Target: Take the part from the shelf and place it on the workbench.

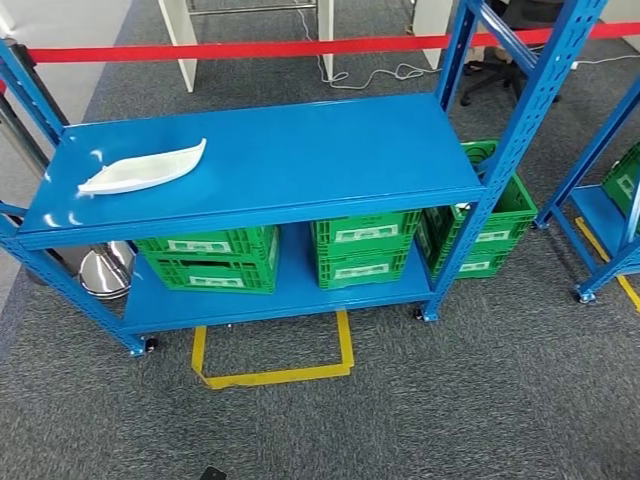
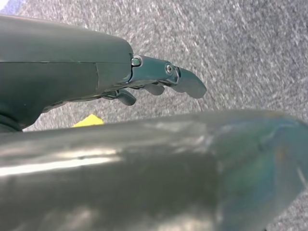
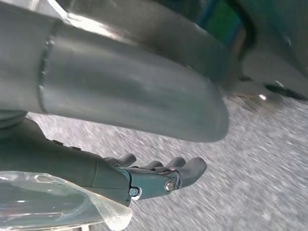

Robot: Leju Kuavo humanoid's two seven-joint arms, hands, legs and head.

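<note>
On the blue shelf's (image 1: 302, 160) top deck, near its left end, lies the white part (image 1: 143, 168). Left hand (image 2: 160, 79) and right hand (image 3: 160, 175) hang loosely spread, holding nothing. Advice: reach left, grip mid-body, lift level.

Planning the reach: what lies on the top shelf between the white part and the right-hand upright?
Nothing: in the head view the blue shelf top is bare from the white part to the upright.

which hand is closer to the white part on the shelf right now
Probably left: the white part lies at the shelf's left end. Left hand and right hand both hang over carpet, empty, away from it.
</note>
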